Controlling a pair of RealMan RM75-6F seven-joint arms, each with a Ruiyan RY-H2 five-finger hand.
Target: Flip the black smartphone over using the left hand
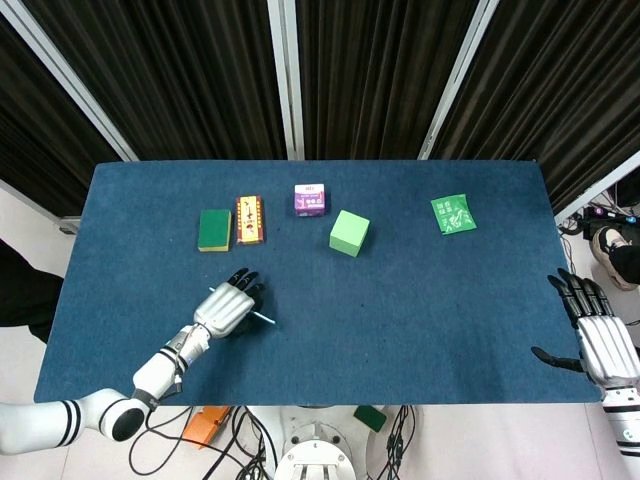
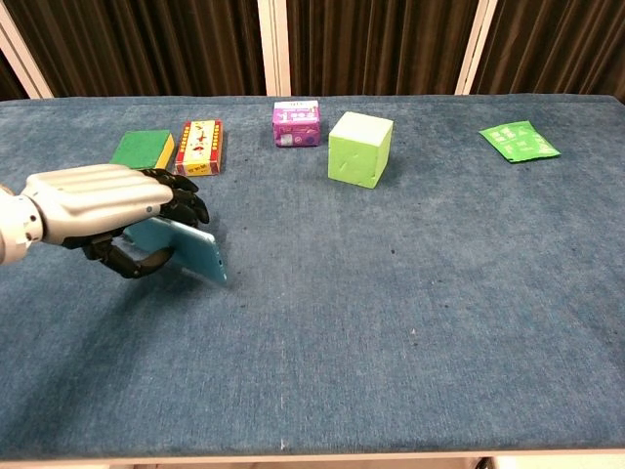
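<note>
The smartphone (image 2: 184, 247) stands tilted on its long edge on the blue table, its light blue back facing the chest camera. My left hand (image 2: 107, 213) holds it, fingers curled over the top edge and thumb against its back. In the head view the phone (image 1: 262, 317) shows only as a thin sliver beside the left hand (image 1: 226, 308). My right hand (image 1: 597, 333) hangs at the table's right edge, fingers spread and holding nothing; it is outside the chest view.
Along the back of the table lie a green sponge (image 2: 142, 150), a red packet (image 2: 199, 147), a purple box (image 2: 296, 123), a light green cube (image 2: 359, 148) and a green sachet (image 2: 519, 141).
</note>
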